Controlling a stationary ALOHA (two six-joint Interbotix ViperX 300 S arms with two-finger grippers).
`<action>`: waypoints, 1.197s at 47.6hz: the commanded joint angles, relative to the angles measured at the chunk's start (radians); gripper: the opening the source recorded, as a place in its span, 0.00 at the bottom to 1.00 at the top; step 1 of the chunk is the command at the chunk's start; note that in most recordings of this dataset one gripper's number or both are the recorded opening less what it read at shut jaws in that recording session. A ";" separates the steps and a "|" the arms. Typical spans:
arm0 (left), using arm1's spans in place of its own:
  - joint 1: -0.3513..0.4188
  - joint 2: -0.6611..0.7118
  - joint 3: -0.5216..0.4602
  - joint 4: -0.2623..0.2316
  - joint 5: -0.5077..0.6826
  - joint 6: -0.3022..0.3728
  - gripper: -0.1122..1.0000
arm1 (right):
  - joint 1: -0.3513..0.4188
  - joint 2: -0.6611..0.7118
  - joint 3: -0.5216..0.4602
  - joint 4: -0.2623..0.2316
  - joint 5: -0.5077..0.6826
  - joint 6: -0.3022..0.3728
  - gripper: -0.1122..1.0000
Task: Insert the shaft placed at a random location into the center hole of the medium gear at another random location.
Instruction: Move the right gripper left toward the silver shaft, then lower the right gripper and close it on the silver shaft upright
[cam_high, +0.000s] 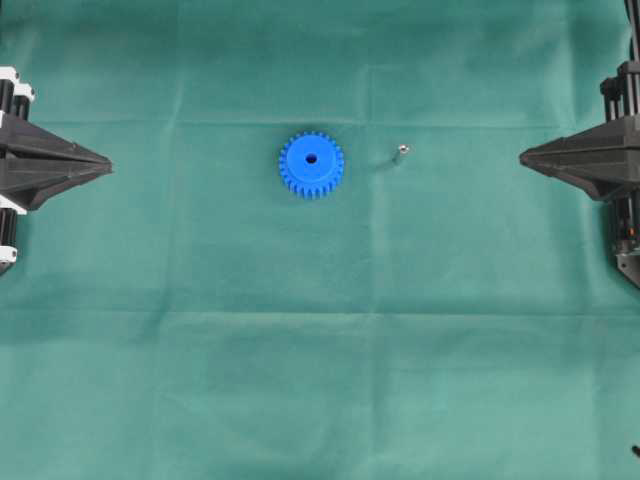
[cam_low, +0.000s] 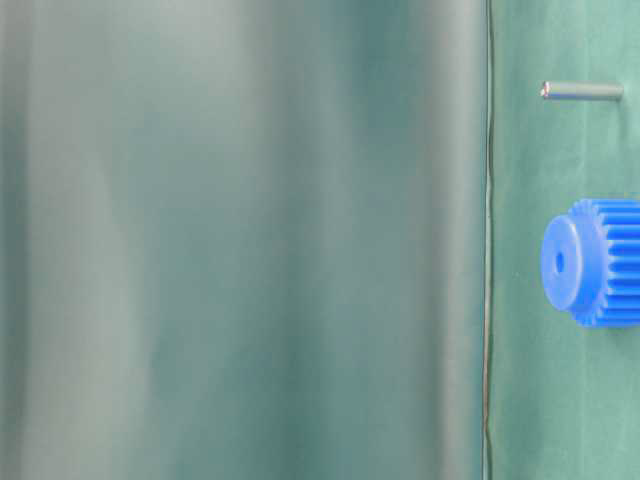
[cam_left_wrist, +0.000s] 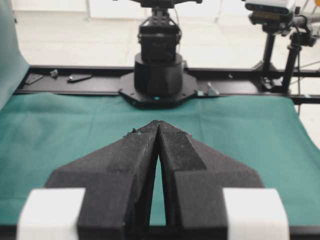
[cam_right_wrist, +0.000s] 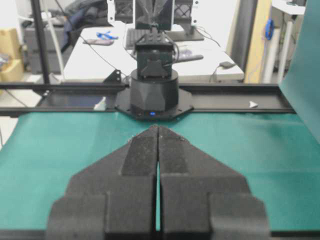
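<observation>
At the far left edge of the overhead view, the left gripper (cam_high: 105, 160) sits pulled back over the green cloth (cam_high: 320, 380), its black wedge-shaped fingers pressed together to a point with nothing between them; its own wrist camera shows the two textured fingertips (cam_left_wrist: 172, 137) meeting at the tip, only a thin slit behind them. Moving right across the bare cloth, the medium gear (cam_high: 311, 164) lies flat near the middle of the table, slightly left of center, bright blue with its teeth all round and the center hole (cam_high: 311, 158) dark in its raised hub. From table level, a view that is turned on its side, the same gear (cam_low: 595, 262) shows its hub face and hole (cam_low: 559, 262) clearly. Just to the right of the gear, apart from it and not touching, stands the shaft (cam_high: 401, 151), a tiny silvery pin; it stands on end on the cloth, seen nearly end-on from above, and at table level it reads as a slim grey rod (cam_low: 582, 91). Further right, well clear of both parts, the right gripper (cam_high: 523, 157) mirrors the other one at the right edge, jaws closed tight and empty, its fingertips (cam_right_wrist: 170, 140) touching along their length in its wrist view, facing the opposite arm's base (cam_right_wrist: 154, 95) across the table.
</observation>
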 joint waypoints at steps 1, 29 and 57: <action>-0.005 0.011 -0.029 0.009 -0.005 -0.005 0.10 | -0.017 0.015 -0.011 -0.005 0.005 0.000 0.11; -0.002 0.015 -0.026 0.009 0.018 -0.006 0.10 | -0.265 0.511 -0.029 -0.005 -0.196 -0.009 0.45; -0.003 0.015 -0.023 0.009 0.040 -0.006 0.10 | -0.287 0.989 -0.055 0.025 -0.491 -0.048 0.80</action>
